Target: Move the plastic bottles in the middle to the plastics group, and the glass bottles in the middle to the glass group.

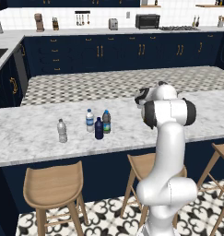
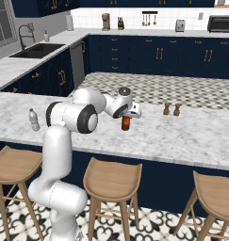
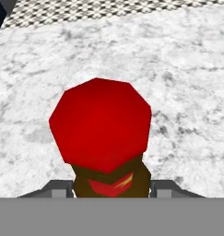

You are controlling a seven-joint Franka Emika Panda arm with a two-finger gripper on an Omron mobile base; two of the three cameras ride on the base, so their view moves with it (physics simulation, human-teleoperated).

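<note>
The arm's two-finger gripper (image 2: 126, 121) looks clamped around the small amber-brown glass bottle with a red cap (image 3: 100, 123) standing on the white marble counter (image 2: 182, 136), so I'd lift it straight up before swinging toward the two little brown mills (image 2: 172, 109)

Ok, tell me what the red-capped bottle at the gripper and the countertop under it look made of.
Amber bottle: looks like brown glass, dark translucent-looking body with an orange-red label and a matte red cap, though the render leaves glass versus plastic open. Countertop: looks like polished marble or stone, white with grey veining.
</note>
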